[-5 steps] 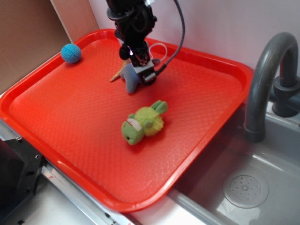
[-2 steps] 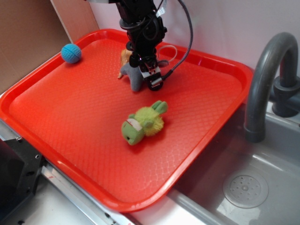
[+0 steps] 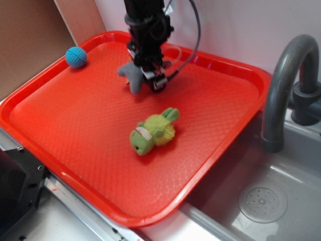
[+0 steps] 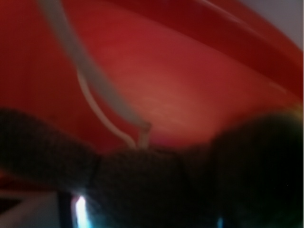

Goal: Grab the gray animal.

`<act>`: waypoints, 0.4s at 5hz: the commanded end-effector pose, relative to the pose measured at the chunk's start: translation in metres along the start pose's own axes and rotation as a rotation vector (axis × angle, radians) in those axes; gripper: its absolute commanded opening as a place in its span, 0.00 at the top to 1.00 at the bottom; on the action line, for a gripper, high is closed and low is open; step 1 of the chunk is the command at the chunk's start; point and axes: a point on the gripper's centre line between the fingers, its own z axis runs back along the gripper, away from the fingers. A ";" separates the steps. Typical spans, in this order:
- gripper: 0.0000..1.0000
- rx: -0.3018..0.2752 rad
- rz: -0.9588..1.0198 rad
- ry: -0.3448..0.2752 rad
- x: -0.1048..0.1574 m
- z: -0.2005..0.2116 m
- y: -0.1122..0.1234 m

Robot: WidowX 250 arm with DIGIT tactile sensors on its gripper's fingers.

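- The pincer [image 3: 152, 76] is hanging over the far part of the red tray [image 3: 220, 125], and the gray animal [image 3: 131, 75] is sitting clamped at its tip, so the jaws are reading as closed on the toy.
- Compared with a second ago, the gray animal is now sitting higher and further toward the tray's far-left side; its outline is blurring in the exterior view, which suggests it is being carried rather than resting.
- Whether its legs are touching the tray floor cannot be told for sure, though it looks to be off the surface, hanging beside the fingers.
- The tan shell that was peeking out behind the toy a moment ago is now barely showing; the arm may be covering most of it.
- In the wrist view, a dark, soft mass is filling the lower frame with a white string loop [image 4: 102, 104] rising from it, red tray behind; this is fitting a toy held right at the camera.
- The green plush [image 3: 153, 131] is lying unmoved in the tray's middle, well apart from the pincer, and the blue ball [image 3: 76, 56] is staying at the far-left corner.
- Judging from this, the grab is looking essentially done; what is remaining is keeping the hold secure, since a soft toy pinched at one side could be slipping.
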 end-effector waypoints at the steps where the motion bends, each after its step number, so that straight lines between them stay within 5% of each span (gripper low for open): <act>1: 1.00 -0.053 0.283 -0.092 -0.015 0.106 0.017; 2: 1.00 -0.164 0.290 -0.126 -0.043 0.139 0.007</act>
